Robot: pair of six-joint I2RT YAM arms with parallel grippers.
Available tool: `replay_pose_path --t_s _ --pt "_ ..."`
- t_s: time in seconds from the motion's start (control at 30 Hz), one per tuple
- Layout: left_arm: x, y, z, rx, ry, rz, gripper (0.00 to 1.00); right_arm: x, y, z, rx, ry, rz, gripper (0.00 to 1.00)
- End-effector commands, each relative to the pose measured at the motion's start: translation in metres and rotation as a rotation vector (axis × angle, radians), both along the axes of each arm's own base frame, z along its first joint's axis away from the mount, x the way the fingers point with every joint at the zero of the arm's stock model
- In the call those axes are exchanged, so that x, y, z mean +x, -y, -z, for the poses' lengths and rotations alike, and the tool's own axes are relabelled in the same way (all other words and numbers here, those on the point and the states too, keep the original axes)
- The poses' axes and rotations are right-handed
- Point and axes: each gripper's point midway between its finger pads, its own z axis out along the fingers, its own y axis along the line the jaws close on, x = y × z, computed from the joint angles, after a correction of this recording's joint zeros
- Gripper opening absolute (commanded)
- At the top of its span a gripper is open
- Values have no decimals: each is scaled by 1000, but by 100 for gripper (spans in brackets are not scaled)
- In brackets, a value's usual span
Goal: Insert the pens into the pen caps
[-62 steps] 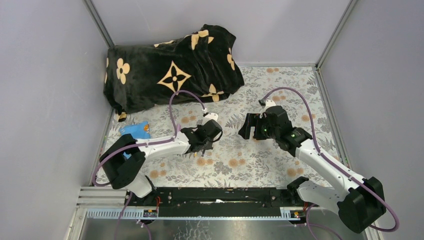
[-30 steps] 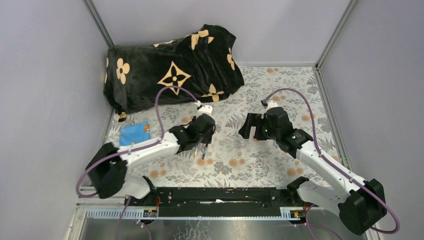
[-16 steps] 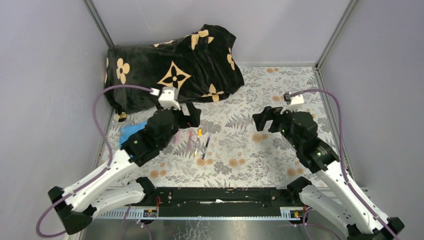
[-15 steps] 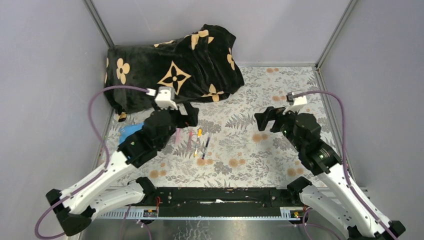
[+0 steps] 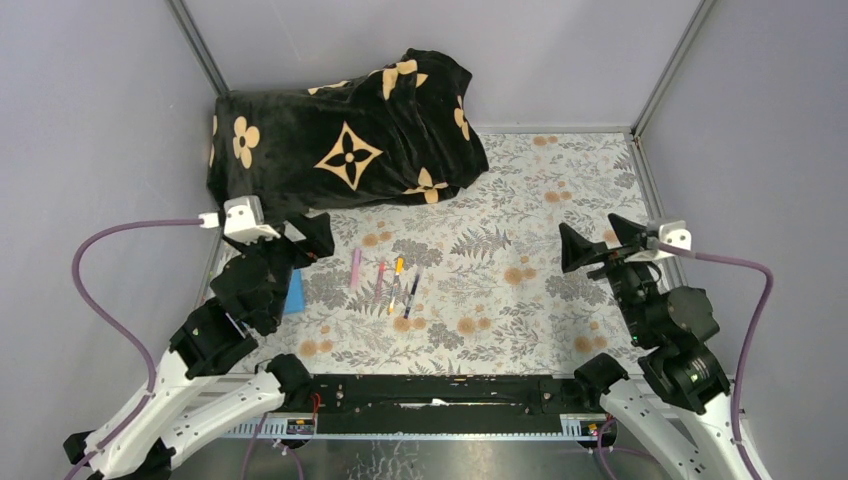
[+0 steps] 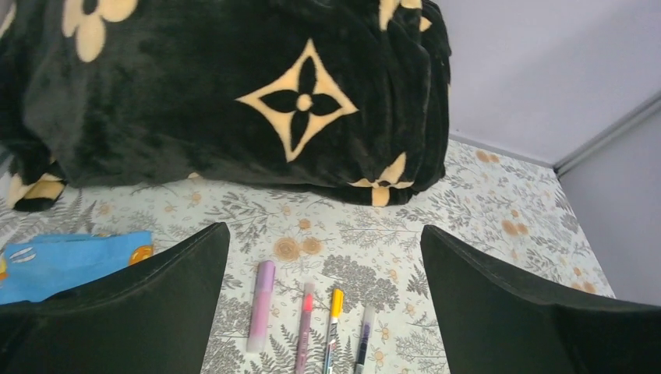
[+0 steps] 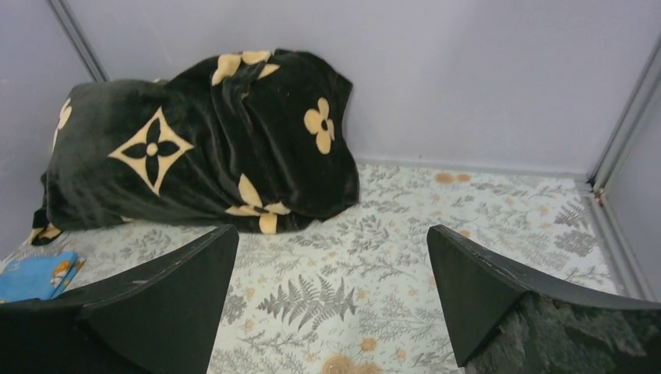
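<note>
Several pens lie side by side on the floral cloth: a lilac one (image 5: 355, 265) (image 6: 261, 305), a pink one with red showing through its cap (image 5: 380, 281) (image 6: 304, 327), a white one with an orange-yellow cap (image 5: 397, 281) (image 6: 335, 305), and a dark blue one under a clear cap (image 5: 412, 291) (image 6: 363, 331). Each cap sits on its pen's far end. My left gripper (image 5: 300, 248) (image 6: 323, 232) hangs open and empty above and to the left of them. My right gripper (image 5: 600, 240) (image 7: 331, 230) is open and empty at the right, far from the pens.
A black blanket with tan flowers (image 5: 345, 135) (image 6: 234, 86) (image 7: 195, 148) is heaped at the back left. A blue soft packet (image 5: 293, 292) (image 6: 70, 261) (image 7: 35, 276) lies left of the pens, partly under my left arm. Grey walls close in on the table.
My left gripper opened, lifted off the pens and drew back to the left. The right arm also pulled back to the right. The pens now lie uncovered.
</note>
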Motion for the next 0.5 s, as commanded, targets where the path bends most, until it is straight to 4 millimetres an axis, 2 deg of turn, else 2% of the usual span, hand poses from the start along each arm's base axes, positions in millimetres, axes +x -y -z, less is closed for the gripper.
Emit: replay_pose_path --t_s 0.0,0.27,0.47 --pt "-8 -31 8 -15 -10 -126 98 -8 17 -20 14 126 55 100" --pt "-19 -43 10 -50 2 -138 99 -19 27 -9 35 157 75 100" --pt "-18 -49 12 -48 -22 -191 99 -20 30 -2 30 140 88 100"
